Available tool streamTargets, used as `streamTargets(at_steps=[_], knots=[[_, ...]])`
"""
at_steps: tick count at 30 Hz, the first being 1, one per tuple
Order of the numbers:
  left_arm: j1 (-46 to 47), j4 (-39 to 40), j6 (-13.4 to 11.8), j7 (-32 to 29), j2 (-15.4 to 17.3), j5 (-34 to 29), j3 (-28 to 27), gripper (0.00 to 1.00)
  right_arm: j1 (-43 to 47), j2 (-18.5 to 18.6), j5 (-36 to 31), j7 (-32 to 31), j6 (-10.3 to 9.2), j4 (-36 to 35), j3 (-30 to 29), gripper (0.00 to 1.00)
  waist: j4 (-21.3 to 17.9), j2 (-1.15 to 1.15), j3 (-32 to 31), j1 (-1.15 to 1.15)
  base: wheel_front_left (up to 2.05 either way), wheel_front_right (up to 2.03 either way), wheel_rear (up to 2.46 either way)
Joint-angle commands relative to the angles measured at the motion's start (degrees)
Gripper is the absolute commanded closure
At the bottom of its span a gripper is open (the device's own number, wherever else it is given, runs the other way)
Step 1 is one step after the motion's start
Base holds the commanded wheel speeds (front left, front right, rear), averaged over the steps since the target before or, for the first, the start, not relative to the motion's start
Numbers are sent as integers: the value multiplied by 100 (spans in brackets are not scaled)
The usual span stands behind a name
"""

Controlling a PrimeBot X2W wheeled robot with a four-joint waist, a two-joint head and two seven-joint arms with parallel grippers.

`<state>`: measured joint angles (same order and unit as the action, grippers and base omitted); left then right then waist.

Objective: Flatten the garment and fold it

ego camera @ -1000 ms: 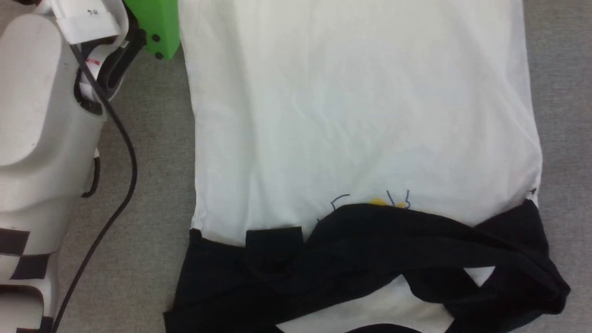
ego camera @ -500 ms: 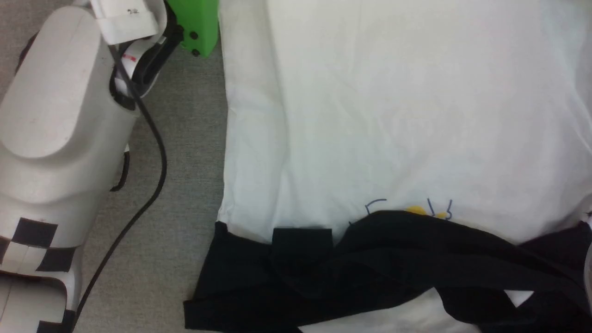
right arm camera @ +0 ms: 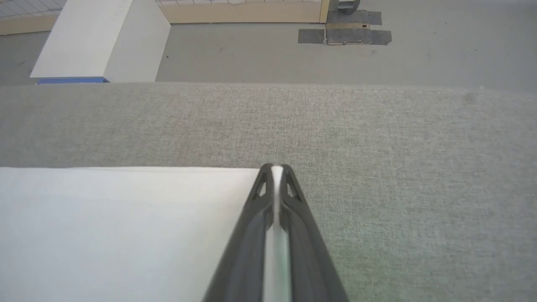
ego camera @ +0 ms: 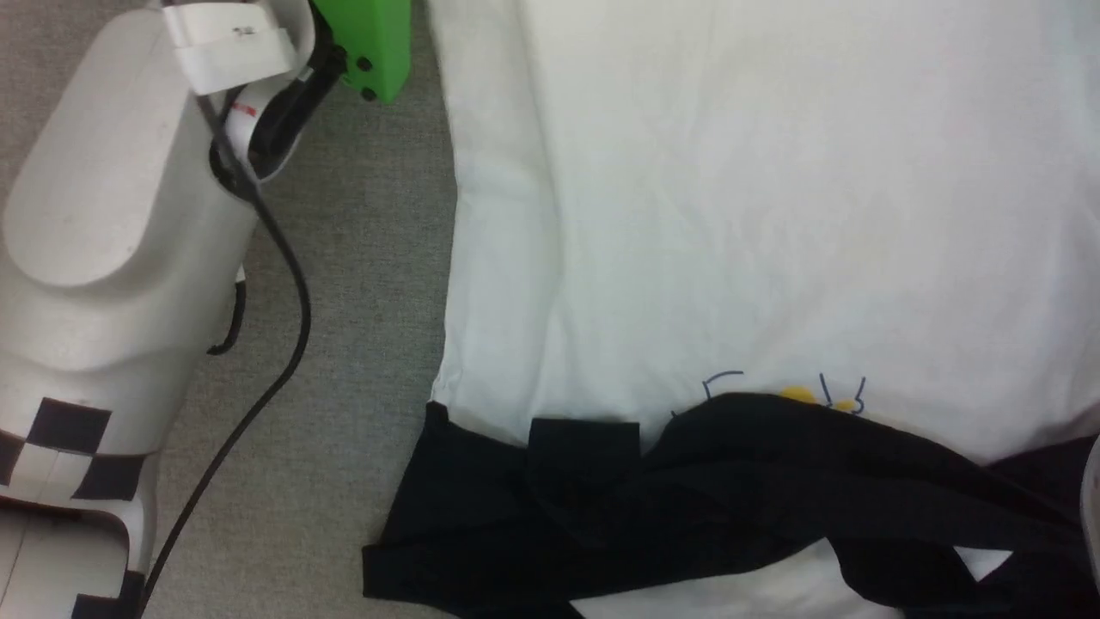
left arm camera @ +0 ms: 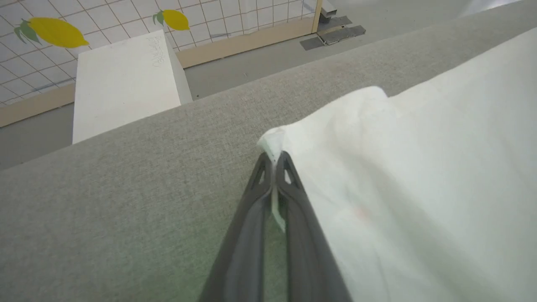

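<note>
The garment (ego camera: 730,215), a white T-shirt, lies spread over the grey surface, with its black sleeves (ego camera: 687,499) bunched across the near edge and partly covering the blue and yellow print (ego camera: 799,395). In the left wrist view my left gripper (left arm camera: 275,157) is shut on a white corner of the garment (left arm camera: 419,188), the cloth pinched between its dark fingers (left arm camera: 251,235). My right gripper (right arm camera: 275,168) is shut on the opposite white corner of the garment (right arm camera: 126,230), a strip of cloth running between its fingers (right arm camera: 306,251).
My pale left forearm (ego camera: 112,215) with its black cable (ego camera: 258,378) and green wrist block (ego camera: 369,43) fills the left side. In the wrist views the grey fabric surface (ego camera: 344,344) ends at a far edge (right arm camera: 268,86); beyond it are floor and a white box (left arm camera: 121,79).
The head camera has swung, so the whole picture has slid to the right. The garment's right edge has left the frame. My left grip looks unchanged; my right gripper, open before, has closed.
</note>
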<state>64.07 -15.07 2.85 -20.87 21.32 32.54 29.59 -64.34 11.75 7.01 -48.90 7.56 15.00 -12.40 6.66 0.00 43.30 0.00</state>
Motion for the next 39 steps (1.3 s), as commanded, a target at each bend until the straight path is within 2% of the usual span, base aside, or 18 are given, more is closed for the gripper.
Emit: streamTargets(at_steps=[1,8,12,21,22,32,36,39], knots=[[93,-24,-69,164,27,-35,-78,100,41,11,-3,89,-8,-44,-40,100,-49,0,-117,0,0,0,0],[-35,-118,-192,901,78,-36,-355,100,295,182,401,571,-8,-168,-116,100,-207,0,-517,0,0,0,0],[-283,-31,-196,1161,212,25,-483,100,669,275,763,790,-8,-333,-73,100,-315,0,-810,0,0,0,0],[-1576,909,-189,1674,513,214,-584,100,2162,384,1709,1073,-8,-1358,-18,100,-391,0,-1725,0,0,0,0],[-2194,1383,-253,1770,603,296,-576,100,2759,307,1938,1078,-8,-1811,-43,100,-392,0,-2065,0,0,0,0],[-4402,3139,-728,1875,1153,365,-575,100,4853,-285,2317,902,-8,-3367,-317,100,-416,0,-3003,0,0,0,0],[-5044,3511,-792,1936,1377,137,-377,100,5581,-526,2385,892,-8,-3788,-379,100,-403,0,-3148,0,0,0,0],[-5429,3590,-775,2046,1386,41,-153,100,6073,-620,2440,953,-8,-3939,-299,100,-398,0,-3193,0,0,0,0]])
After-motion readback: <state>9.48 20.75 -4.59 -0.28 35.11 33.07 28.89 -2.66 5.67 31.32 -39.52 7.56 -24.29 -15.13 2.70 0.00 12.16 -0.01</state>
